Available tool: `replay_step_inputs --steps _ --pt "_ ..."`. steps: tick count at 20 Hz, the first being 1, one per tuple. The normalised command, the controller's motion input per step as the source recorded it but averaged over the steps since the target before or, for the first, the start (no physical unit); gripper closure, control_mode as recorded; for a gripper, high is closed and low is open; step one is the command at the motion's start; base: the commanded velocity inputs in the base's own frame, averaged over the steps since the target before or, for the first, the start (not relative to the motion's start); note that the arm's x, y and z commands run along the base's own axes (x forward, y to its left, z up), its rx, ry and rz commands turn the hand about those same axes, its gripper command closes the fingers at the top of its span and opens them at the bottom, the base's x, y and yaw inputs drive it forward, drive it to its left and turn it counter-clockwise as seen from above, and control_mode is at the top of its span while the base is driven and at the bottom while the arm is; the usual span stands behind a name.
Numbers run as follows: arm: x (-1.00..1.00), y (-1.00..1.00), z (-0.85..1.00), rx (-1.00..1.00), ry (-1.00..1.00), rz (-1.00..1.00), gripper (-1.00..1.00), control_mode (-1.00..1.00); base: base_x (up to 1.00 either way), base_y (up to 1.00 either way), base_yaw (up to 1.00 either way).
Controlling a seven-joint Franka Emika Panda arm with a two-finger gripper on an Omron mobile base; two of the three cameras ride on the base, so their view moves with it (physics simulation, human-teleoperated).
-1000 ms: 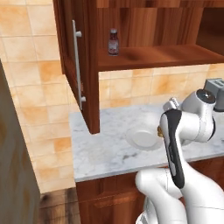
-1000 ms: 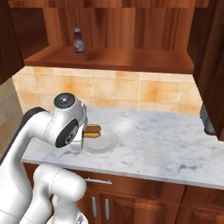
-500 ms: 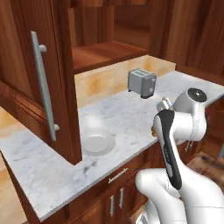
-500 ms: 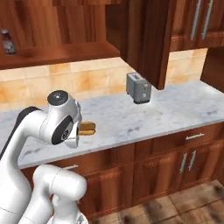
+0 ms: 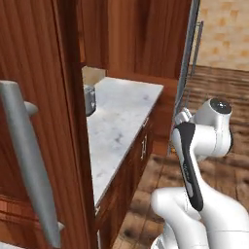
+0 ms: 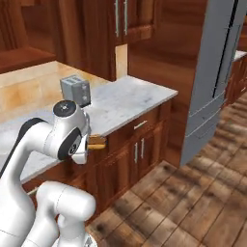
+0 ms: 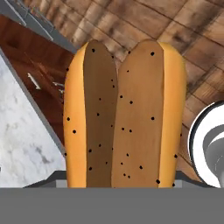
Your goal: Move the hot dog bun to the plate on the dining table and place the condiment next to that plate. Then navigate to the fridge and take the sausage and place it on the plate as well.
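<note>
I see my hand [image 6: 89, 143] clamped on the hot dog bun [image 7: 122, 116], carried beside the arm above the wood floor [image 6: 193, 193]. The marble desk [image 6: 130, 99] with the toaster [image 6: 75, 89] lies behind; the fridge [image 6: 212, 82] stands beyond.

An open cabinet door [image 5: 53, 121] with a long grey bar handle [image 5: 30, 165] stands close on the arm's left, walling off that side above the marble worktop [image 5: 119, 121]. A toaster [image 6: 75, 90] sits on the worktop against the wall; the stone around it lies bare. The wood floor [image 6: 193, 193] between the lower cabinets [image 6: 137, 149] and the grey fridge [image 6: 212, 77] is open.
</note>
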Motion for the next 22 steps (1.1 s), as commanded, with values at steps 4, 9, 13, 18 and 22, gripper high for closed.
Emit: replay_step_inputs --steps 4,9,13,18,22 --pt "0.0 0.0 0.0 0.0 0.0 0.0 1.0 1.0 -0.01 -0.29 -0.79" --pt "0.0 0.0 0.0 0.0 0.0 0.0 1.0 1.0 0.0 -0.79 -0.69" --pt "0.0 0.0 0.0 0.0 0.0 0.0 1.0 1.0 0.25 -1.0 -0.49" --pt "0.0 0.0 0.0 0.0 0.0 0.0 1.0 1.0 0.66 -0.86 -0.29" --pt "0.0 0.0 0.0 0.0 0.0 0.0 1.0 1.0 1.0 -0.27 -0.09"
